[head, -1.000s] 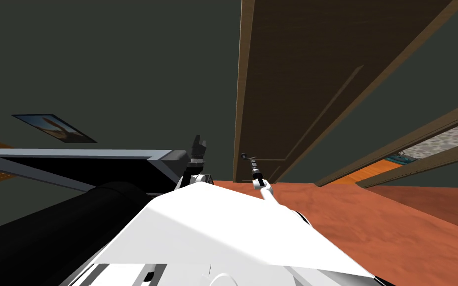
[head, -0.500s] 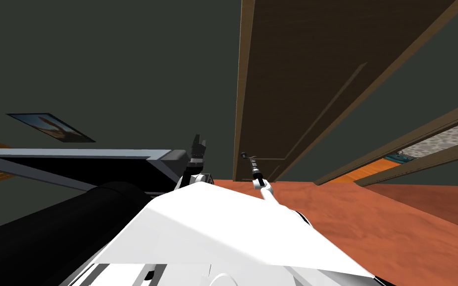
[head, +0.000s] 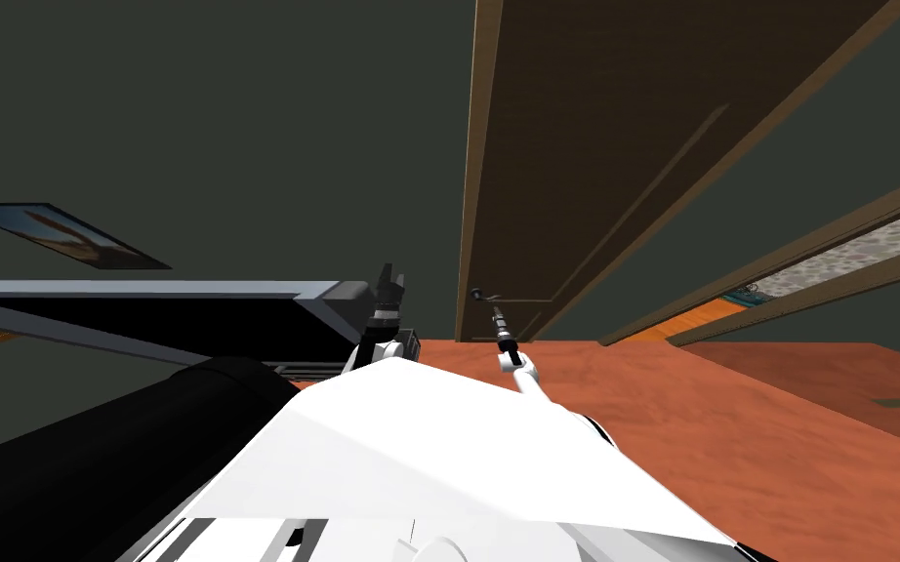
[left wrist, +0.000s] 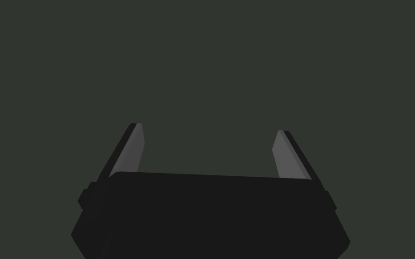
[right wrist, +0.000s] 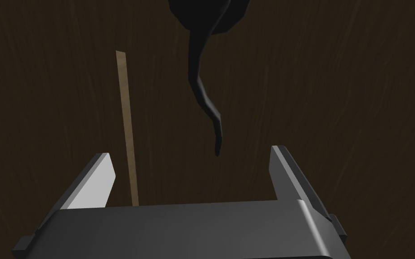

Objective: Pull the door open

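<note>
R hand [right wrist: 191, 152] released, fingers wide apart, facing the dark brown door [head: 585, 146] straight ahead of me. Its black lever handle [right wrist: 202, 90] sits by the door's left edge. The lever tip dips just btwn my fingertips, touching neither. L hand [left wrist: 206, 128] also released, left of the R one.

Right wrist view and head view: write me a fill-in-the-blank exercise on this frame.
The lever handle on the brown door is ____ in colour.
The right gripper facing it is ____.
The left gripper is up before the dark wall, on the door's ____ side.
Missing: black; open; left.
</note>
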You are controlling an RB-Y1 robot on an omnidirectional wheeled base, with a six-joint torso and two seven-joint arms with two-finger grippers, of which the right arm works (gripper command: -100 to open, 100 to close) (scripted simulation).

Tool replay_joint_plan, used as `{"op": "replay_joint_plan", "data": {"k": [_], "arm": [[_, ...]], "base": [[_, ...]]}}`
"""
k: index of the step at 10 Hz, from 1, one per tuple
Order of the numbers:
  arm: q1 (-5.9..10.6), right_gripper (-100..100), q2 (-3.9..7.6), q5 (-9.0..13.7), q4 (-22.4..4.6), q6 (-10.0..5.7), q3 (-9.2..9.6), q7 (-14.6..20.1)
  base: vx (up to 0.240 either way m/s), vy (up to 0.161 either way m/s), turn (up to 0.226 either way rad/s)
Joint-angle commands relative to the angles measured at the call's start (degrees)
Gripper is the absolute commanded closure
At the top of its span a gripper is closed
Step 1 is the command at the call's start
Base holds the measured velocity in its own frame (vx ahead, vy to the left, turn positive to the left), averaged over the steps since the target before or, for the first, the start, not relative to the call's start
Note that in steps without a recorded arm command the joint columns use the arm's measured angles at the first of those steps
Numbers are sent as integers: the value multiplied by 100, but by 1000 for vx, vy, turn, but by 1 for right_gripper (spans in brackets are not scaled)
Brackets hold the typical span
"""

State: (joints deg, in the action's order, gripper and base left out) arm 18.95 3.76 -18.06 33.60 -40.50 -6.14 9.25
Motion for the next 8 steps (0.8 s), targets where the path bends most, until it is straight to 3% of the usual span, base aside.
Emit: {"op": "replay_joint_plan", "data": {"k": [1,7,8], "arm": [[13,-100,29,0,-14,-4,-3,-11],[51,-100,144,-9,-25,11,-2,-83],[93,-100,-26,-11,-55,51,1,-187]], "base": [[-201,-46,-5],[-203,-42,-32],[-82,-30,-59]]}}
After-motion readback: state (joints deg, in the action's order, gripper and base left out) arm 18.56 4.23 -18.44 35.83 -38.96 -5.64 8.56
